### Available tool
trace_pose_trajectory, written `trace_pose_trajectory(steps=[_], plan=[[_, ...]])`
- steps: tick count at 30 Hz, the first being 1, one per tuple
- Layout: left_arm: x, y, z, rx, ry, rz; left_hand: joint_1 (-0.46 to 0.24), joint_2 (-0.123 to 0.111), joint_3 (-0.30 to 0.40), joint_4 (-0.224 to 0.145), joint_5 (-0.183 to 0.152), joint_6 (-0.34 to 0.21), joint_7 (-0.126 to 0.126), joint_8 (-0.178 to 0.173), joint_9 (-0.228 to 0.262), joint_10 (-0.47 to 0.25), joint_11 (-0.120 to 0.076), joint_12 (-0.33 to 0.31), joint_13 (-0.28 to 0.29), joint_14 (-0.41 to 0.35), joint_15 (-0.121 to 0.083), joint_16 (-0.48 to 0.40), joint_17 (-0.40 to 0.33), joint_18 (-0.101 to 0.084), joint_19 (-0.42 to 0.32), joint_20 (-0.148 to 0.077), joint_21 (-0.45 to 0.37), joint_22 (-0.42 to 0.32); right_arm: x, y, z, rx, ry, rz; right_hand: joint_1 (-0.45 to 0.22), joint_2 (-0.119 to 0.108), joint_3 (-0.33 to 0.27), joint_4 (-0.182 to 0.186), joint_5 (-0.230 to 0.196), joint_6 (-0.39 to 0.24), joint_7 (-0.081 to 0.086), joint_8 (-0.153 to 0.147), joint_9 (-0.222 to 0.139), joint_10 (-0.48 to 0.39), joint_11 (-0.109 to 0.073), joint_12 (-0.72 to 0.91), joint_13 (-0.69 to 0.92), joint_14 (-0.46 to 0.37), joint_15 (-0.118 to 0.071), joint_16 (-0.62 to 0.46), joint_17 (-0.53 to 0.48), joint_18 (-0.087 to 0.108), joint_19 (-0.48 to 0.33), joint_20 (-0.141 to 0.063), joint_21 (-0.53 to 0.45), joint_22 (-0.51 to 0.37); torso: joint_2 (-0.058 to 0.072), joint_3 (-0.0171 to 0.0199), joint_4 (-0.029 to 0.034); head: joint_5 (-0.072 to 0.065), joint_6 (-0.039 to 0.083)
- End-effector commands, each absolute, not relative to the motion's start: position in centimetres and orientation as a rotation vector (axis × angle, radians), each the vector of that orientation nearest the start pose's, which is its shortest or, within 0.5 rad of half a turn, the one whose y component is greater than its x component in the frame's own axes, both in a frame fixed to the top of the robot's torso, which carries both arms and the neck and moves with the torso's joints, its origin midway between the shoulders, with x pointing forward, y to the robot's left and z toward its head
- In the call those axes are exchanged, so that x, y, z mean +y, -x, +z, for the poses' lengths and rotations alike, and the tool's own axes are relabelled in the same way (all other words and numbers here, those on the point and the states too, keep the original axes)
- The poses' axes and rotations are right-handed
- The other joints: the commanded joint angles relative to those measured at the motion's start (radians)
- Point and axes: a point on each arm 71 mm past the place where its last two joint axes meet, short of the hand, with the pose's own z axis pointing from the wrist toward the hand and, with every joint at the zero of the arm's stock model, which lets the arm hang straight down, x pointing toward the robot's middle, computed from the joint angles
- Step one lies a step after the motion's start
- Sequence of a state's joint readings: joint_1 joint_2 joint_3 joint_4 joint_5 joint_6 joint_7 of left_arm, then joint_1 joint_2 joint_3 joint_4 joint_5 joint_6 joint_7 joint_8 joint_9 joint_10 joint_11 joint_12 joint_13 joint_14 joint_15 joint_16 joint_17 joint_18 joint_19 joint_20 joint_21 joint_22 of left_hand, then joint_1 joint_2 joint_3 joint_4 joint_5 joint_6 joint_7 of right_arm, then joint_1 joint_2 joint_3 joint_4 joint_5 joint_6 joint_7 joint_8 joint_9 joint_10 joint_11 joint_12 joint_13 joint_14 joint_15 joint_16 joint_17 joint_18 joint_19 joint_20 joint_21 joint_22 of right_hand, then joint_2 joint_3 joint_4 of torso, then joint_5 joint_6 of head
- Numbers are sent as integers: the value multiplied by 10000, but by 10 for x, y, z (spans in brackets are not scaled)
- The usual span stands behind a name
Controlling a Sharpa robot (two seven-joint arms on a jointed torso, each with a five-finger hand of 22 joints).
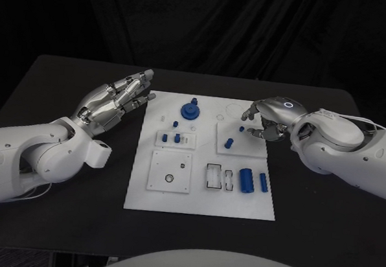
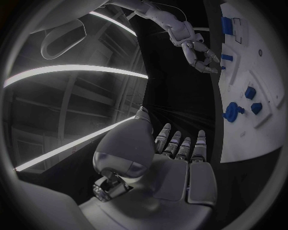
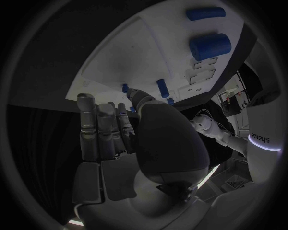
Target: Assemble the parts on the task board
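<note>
Your left hand [image 1: 115, 102] sits off the task board's [image 1: 199, 203] left edge, near its far-left corner, palm up, fingers straight and close together, nothing in it. The left wrist view confirms that: flat fingers [image 2: 181, 146], empty palm.

Your right hand [image 1: 271, 119] is over the board's far-right corner, fingers curled down toward the board. A small blue part [image 1: 248, 114] shows at its fingertips, but it is not pinched, just beside them. The right wrist view has the fingers [image 3: 108, 127] reaching at the board with small blue pieces [image 3: 162, 88] just past them.

On the board: a blue round part with a peg [image 1: 191, 110] stands near the far edge, left of centre. Two small blue pegs [image 1: 177, 136] stand in the block below it. A small blue piece [image 1: 230, 141] sits on the right-hand block. Near the right edge, toward the near side, a thick blue cylinder [image 1: 245, 180] and a thinner one [image 1: 264, 182] lie side by side, apart. The square plate [image 1: 171, 172] sits near the near-left corner.
</note>
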State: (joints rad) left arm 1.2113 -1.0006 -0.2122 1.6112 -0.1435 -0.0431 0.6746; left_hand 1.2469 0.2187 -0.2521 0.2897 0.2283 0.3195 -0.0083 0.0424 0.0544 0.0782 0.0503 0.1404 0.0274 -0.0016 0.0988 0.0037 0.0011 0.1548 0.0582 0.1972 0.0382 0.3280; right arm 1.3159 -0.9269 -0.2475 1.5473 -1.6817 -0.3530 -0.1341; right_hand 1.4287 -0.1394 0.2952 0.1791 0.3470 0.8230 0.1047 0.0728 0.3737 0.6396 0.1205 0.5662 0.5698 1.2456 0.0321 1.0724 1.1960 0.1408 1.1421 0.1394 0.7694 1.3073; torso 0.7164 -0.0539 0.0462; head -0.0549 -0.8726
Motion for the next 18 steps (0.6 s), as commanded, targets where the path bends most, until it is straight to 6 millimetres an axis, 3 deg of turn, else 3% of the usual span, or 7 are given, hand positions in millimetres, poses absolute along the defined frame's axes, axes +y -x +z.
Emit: trace_pose_trajectory(steps=[1, 2, 4, 12, 18], plan=[[246, -434, -195, 13096, 7758, -19054, 171, -1, -76, 6, 157, 25, -128, -53, -19, -6, 119, 49, 7, 16, 94, -37, -11, 136, 3, 86, -1, -45, -237, -472, -202, 16443, 4291, 4044, -17, 18, -52, -27, -7, -4, -62, 26, -24, 192, -3, -45, -100, 94, -13, 74, -41, 47, 120, 0, 45, 672, 83, -63, 46, -44, 0], [246, -434, -195, 13113, 7765, -19057, 357, 5, -85, 2, 350, 10, -175, -54, -34, -7, 169, 61, 7, 16, 112, -37, -11, 160, 17, 126, 3, -71, -236, -473, -203, 16467, 4311, 4034, 7, 29, -40, -31, 27, -7, -64, 27, -29, 282, -9, -59, -161, 119, -16, 112, -43, 36, 174, -5, 104, 691, 96, -63, 44, -51, 0], [246, -434, -195, 13128, 7773, -19062, 459, 13, -86, 2, 430, 22, -154, -52, -38, -21, 198, 52, 5, 16, 137, -37, -11, 169, 25, 158, 6, -84, -235, -474, -204, 16501, 4348, 4032, 32, 43, -23, -34, 63, -7, -53, 29, -33, 365, -15, -78, -223, 146, -17, 149, -46, 30, 216, -11, 142, 704, 111, -62, 43, -60, 0], [245, -433, -195, 13182, 7788, -19134, 599, 21, -100, 8, 541, 88, -146, -40, -35, -7, 240, 89, 11, 16, 200, -37, -11, 178, 37, 227, 9, -114, -230, -475, -211, 16523, 4441, 4173, 192, 51, 143, -97, 597, 86, -58, 81, -40, 709, -59, -239, -587, 170, -72, 230, -147, 12, 333, -54, 201, 749, 119, -68, 55, -39, 0], [244, -433, -195, 13242, 7803, -19188, 748, 47, -104, 6, 649, 104, -112, -40, -40, -5, 287, 104, 11, 43, 294, -26, 0, 177, 52, 306, 14, -137, -227, -476, -213, 16421, 4456, 4277, 268, 55, 259, -211, 1056, 658, -19, 415, 160, 1281, -183, -171, -785, 401, -151, 500, -101, -54, 646, -140, 636, 861, 119, -69, 55, -33, 0]])
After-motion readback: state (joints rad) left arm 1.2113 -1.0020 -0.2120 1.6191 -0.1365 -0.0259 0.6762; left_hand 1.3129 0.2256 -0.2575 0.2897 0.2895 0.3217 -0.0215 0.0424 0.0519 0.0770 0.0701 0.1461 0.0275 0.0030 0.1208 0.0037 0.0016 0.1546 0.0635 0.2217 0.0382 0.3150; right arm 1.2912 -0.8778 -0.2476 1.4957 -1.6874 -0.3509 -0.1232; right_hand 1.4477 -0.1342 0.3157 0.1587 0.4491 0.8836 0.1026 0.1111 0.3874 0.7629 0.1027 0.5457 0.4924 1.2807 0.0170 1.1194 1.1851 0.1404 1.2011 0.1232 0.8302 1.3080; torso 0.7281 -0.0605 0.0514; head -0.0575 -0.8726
